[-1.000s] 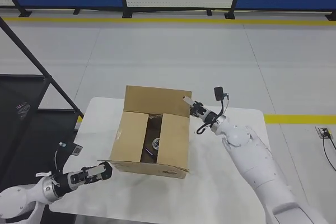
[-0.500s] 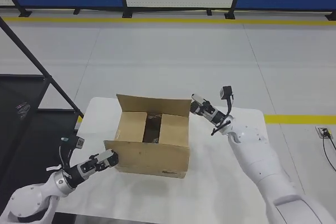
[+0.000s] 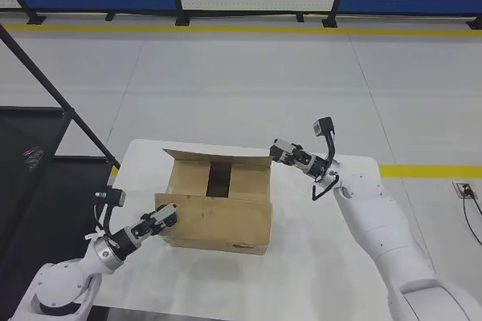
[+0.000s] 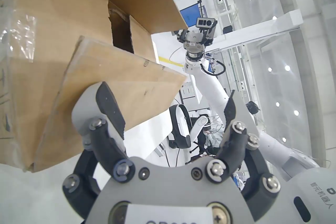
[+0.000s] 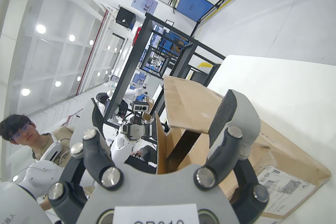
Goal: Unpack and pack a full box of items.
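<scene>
Brown cardboard box (image 3: 217, 223), upright, top flaps partly folded, dark gap between them, near flap edge at the left gripper (image 3: 167, 217), far flap corner just beside the right gripper (image 3: 278, 149)

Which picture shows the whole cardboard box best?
The top view: the whole cardboard box sits on the table, flaps and all. The left wrist view shows one corner and flap close up; the right wrist view, a flap and the labelled side.

Box (image 3: 217, 221) on table (image 3: 329, 265) (off-centre), left gripper (image 3: 167, 217) near-left corner, right gripper (image 3: 278, 149) far-right
</scene>
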Controlling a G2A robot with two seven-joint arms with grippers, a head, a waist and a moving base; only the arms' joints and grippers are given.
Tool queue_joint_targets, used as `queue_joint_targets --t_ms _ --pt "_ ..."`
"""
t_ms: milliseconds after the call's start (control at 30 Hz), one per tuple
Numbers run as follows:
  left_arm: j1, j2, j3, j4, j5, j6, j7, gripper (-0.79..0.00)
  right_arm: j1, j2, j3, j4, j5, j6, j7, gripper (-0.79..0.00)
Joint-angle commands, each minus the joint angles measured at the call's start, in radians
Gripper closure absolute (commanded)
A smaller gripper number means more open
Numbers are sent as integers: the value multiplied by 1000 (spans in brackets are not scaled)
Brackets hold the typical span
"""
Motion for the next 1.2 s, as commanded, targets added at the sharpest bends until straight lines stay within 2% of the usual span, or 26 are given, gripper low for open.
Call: queue_joint_targets --t_ms 0,233,400,567,733,900,1167 --pt "-3 -1 8 0 9 1 11 -785 0 2 0 -15 10 1 34 -785" --pt "-13 -7 39 -6 79 -3 68 -785 -47 25 -24 -164 47 85 119 -785" --pt "-23 -12 64 -6 111 -5 94 -785 -61 43 -36 -211 49 136 170 -785" --pt "-39 -16 81 -3 129 -2 112 -785 -60 49 -49 -207 53 178 211 -785" --pt "-64 -21 100 12 138 18 142 -785 -39 43 -85 -181 -7 253 167 -785" --pt "-90 -29 128 28 158 35 183 -785 -33 31 -105 -172 14 312 157 -785" --pt "-132 -43 175 61 212 51 255 -785 -31 20 -121 -179 66 356 205 -785"
